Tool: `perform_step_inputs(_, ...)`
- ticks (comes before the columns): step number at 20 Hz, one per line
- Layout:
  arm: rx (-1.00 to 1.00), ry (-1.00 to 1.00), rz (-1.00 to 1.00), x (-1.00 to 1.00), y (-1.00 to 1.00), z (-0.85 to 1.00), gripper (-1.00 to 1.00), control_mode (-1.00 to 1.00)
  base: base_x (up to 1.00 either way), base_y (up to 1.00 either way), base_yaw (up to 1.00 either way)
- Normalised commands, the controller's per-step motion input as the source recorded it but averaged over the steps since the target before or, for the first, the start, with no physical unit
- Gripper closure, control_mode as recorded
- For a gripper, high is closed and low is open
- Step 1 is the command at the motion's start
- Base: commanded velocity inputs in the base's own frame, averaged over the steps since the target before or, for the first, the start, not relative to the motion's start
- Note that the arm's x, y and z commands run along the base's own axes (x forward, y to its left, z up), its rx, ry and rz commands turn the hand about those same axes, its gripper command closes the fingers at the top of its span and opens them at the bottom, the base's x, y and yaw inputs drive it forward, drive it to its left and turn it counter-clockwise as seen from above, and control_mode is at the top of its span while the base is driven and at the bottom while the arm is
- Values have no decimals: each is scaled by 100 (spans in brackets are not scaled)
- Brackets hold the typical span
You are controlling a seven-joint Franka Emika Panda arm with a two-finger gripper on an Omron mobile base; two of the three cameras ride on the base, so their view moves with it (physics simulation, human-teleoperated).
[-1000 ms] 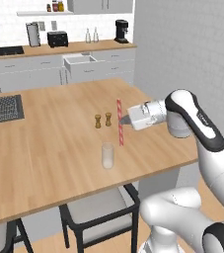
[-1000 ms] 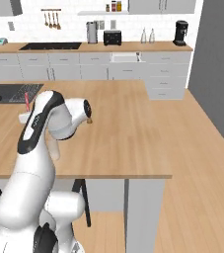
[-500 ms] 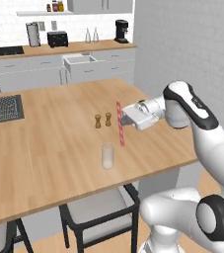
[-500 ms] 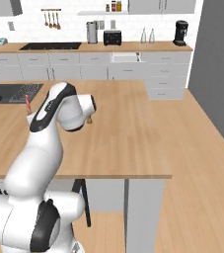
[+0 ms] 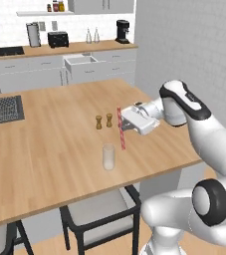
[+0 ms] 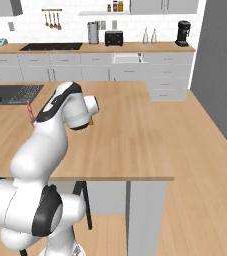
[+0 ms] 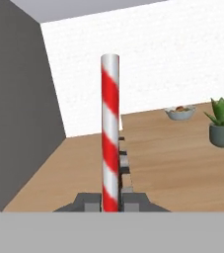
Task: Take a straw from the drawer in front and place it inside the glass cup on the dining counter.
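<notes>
- The gripper (image 5: 125,125) is clamped on the straw (image 5: 120,128), which it holds upright above the dining counter (image 5: 45,144). The jaws pinch it near its middle, and its lower end hangs clear of the wood.
- The glass cup (image 5: 108,157) stands on the counter a little to the left of the straw and nearer the counter's near edge. The straw's lower tip sits beside and just beyond the cup's rim, not over its mouth.
- The straw's long axis is close to vertical, matching the cup's upright axis. In my judgement the coming move is a short sideways shift toward the cup, then a straight drop.
- From the hand camera the straw (image 7: 110,133) is a smooth round tube with red and white spiral stripes, rising between the two dark fingertips.
- The cup is clear, thin-walled and straight-sided, and it looks empty, though the view is too coarse to be sure.
- Two small brown wooden shakers (image 5: 103,121) stand just beyond the cup, left of the gripper and apart from it.
- The counter top is pale matte wood with fine grain.
- From the right side the arm hides the hand, and just the straw's tip (image 6: 30,111) shows.
</notes>
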Motion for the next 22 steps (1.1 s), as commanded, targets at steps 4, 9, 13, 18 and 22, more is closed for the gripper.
perform_step_inputs(4,0,-10,10,10,0,-7,100,-100,0,0,0)
perform_step_inputs(9,1,-8,8,3,0,-13,100,-100,0,0,0)
perform_step_inputs(13,3,-5,4,6,6,-10,100,-100,0,0,0)
perform_step_inputs(18,5,-1,1,13,14,-9,100,-100,0,0,0)
perform_step_inputs(22,4,-1,0,16,4,-9,100,-100,0,0,0)
